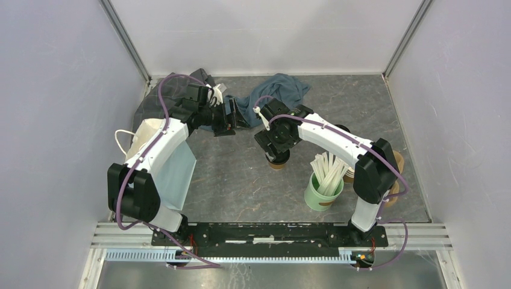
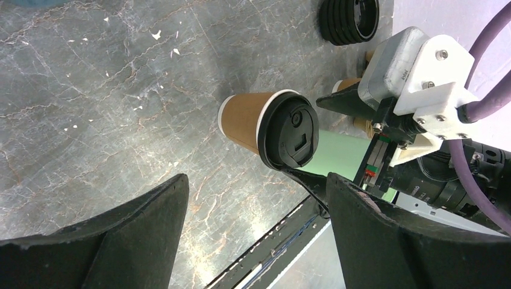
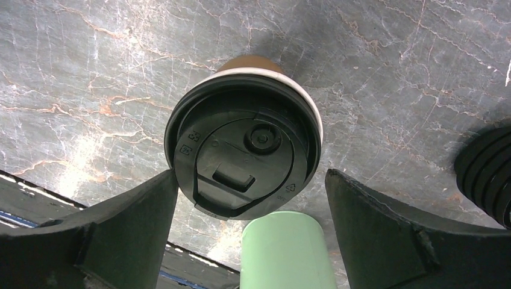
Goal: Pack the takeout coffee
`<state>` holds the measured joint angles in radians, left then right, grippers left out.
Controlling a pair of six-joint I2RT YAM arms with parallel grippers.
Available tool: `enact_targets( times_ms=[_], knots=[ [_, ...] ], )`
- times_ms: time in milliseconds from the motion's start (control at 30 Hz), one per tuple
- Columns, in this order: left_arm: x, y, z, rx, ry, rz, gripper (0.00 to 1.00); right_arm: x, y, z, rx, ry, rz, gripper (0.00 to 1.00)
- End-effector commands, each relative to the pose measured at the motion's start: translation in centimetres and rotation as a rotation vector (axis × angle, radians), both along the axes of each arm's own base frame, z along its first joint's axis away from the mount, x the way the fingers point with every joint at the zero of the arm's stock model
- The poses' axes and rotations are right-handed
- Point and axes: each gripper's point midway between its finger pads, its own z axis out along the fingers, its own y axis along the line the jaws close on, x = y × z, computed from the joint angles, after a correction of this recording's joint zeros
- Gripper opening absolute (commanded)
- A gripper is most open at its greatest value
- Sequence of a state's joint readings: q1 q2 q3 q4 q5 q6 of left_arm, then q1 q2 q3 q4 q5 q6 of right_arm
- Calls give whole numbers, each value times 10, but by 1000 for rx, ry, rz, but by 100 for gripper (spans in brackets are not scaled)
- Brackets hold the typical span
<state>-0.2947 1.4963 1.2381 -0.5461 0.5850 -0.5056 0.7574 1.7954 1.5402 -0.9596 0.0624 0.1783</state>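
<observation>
Two arms are working over the counter, and only one lidded coffee can be counted for sure. By the left edge one pale bag [image 1: 175, 171] is lying, and one dark bag [image 1: 153, 105] is sitting in the far left corner. The left gripper [image 2: 256, 180] is hanging near the far edge with its fingers spread wide and nothing between them. One blue cloth [image 1: 280, 90] is lying bunched at the far edge.

The coffee [image 2: 247, 120] is standing upright near the middle of the counter with its black lid [image 3: 241, 150] on. The right gripper [image 3: 250, 174] is straddling it with the fingers parted. One finger is at the lid's rim, the other is clear of it, and the cup is not clamped.

Toward the near right, one green cup [image 1: 322, 195] is holding several stirrers [image 1: 325, 168].

The top view is hiding most of the coffee under the right gripper, while both wrist views are showing its lid plainly. Both wrist views are showing one stack of black lids [image 2: 352, 18] clearly, and the left one is showing another brown cup [image 2: 344, 84] peeking from behind the right gripper. I cannot tell whether that cup has a lid.
</observation>
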Motion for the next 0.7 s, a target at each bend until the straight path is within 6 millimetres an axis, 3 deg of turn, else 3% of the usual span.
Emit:
enact_targets(
  times_ms=[0, 167, 267, 367, 467, 567, 667],
  knots=[
    [7, -3, 13, -3, -67, -43, 90, 9, 2, 16, 18, -58, -10, 98],
    [7, -5, 12, -6, -57, -57, 89, 17, 7, 63, 67, -112, -13, 98],
    [2, -12, 7, -27, -33, -100, 87, 16, 0, 88, 140, -128, -16, 98],
    [-8, -28, -3, -28, -6, -156, 82, 12, -24, 79, 241, -108, -57, 94],
    [-22, -51, -19, -46, 60, -224, 72, 12, -39, 57, 474, -47, -103, 82],
    [-32, -68, -35, -57, 110, -282, 62, 9, -38, 46, 705, -7, -97, 76],
    [-31, -77, -44, -100, 146, -297, 54, 19, -43, 38, 801, 16, -142, 71]
  ],
)
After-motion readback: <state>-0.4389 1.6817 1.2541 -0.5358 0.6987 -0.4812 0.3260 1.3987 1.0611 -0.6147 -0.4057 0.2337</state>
